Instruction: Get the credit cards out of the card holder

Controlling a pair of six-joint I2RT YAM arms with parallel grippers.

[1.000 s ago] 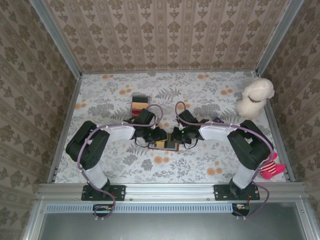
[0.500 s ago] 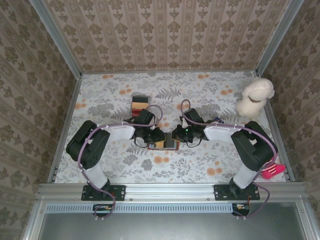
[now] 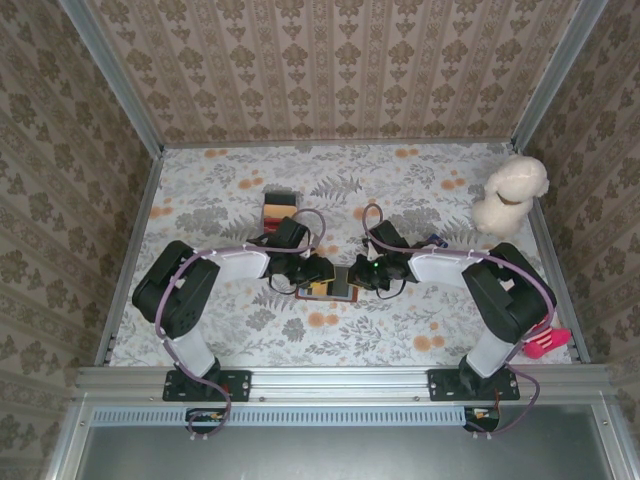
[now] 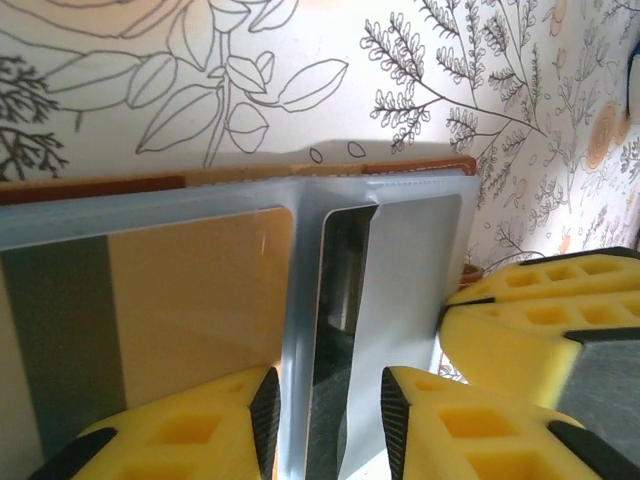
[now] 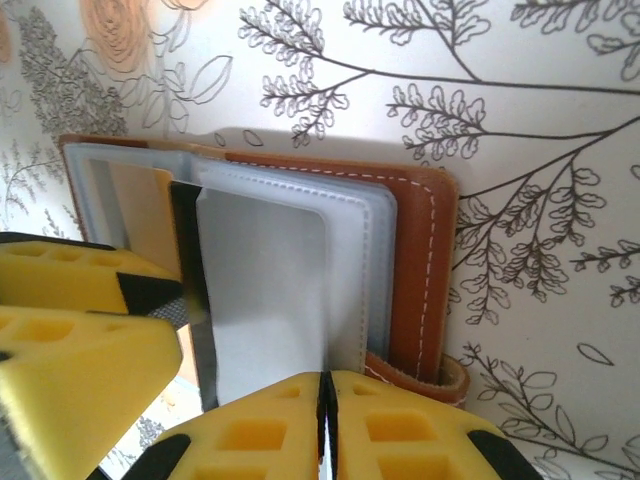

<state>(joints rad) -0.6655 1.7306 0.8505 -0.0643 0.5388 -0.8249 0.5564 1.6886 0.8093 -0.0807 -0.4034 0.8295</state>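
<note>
The card holder [image 3: 333,291] lies open on the table between both grippers, its brown leather cover [image 5: 415,260] under grey-blue pocket leaves. A tan-orange credit card [image 4: 190,300] with a grey stripe sits in one pocket. A dark credit card [image 4: 340,300] stands on edge beside it. My left gripper [image 4: 325,400] is open, its jaws straddling the dark card and a pocket leaf. My right gripper [image 5: 325,380] is shut, its tips at the near edge of the pocket leaves. Whether it pinches a leaf I cannot tell.
A red-and-cream striped box [image 3: 279,207] stands behind the left gripper. A white plush toy [image 3: 510,193] sits at the back right, and a pink thing [image 3: 545,340] lies by the right arm's base. Metal rails and patterned walls enclose the table.
The right arm has shifted a little and its gripper has settled at the holder's right end. The left arm has hardly moved.
</note>
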